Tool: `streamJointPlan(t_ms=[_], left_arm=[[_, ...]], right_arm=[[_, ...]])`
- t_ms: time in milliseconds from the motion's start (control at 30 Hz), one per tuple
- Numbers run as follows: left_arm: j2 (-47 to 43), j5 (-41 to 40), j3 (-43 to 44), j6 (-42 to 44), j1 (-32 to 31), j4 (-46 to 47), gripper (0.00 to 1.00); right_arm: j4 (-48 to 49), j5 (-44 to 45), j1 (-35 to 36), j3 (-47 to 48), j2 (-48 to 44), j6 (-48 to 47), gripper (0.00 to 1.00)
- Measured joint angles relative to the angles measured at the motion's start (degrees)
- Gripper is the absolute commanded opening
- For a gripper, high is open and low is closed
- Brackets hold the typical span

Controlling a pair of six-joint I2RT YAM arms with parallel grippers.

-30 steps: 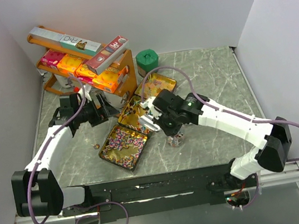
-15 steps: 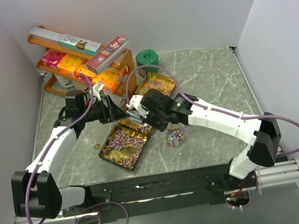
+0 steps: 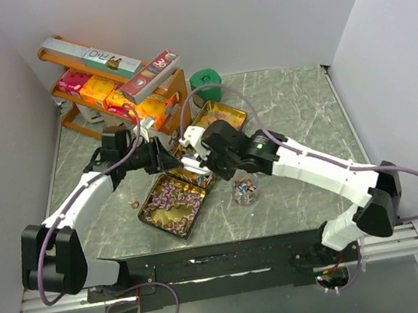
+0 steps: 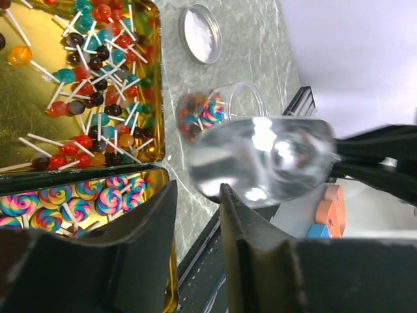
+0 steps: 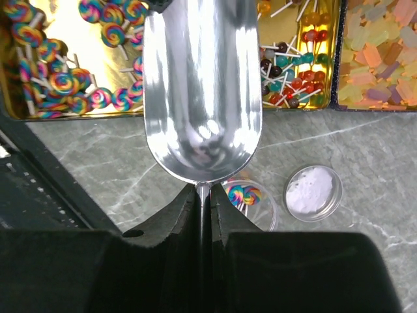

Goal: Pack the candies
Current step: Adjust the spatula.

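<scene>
Right wrist view: the right gripper (image 5: 203,194), pinching the empty scoop (image 5: 202,91) by its handle, should dig under the swirl lollipops (image 5: 49,81) at upper left, then carry level to the jar (image 5: 255,203).

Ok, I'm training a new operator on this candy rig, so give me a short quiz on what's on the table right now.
1. True or false: the round lid lies beside the jar, not on it.
2. What does the right gripper hold? A) a lollipop B) a metal scoop C) a cardboard box
3. Fill in: the scoop's bowl is ___.
Key: 1 true; 2 B; 3 empty.
</scene>
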Motion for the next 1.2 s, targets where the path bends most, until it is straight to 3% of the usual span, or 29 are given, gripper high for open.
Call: streamJointPlan(t_ms=[267, 533, 800, 1033, 1200], left_arm=[[1.4, 0.3, 0.2, -0.7, -0.3, 2.3, 0.36], [3.3, 1.3, 0.2, -1.0, -0.1, 3.0, 0.59], [3.4, 3.8, 0.5, -0.5, -0.6, 2.6, 0.60], [1.1, -9.8, 0.9, -1.2, -0.7, -3.4, 0.79], [-2.3, -22.7, 0.9, -2.6, 3.9, -8.6, 0.88]], right_arm=[[-0.4, -6.5, -2.4, -1.2, -4.6, 2.6, 0.00], [-0.1, -10.2, -3.3, -1.8, -5.0, 3.6, 0.00], [1.4, -12.1, -3.4, -2.0, -5.1, 2.6, 0.00], [-0.1, -11.7, -3.6, 0.4, -0.9, 0.7, 0.00], [-1.2, -12.7, -3.6, 1.4, 0.9, 0.4, 0.00]])
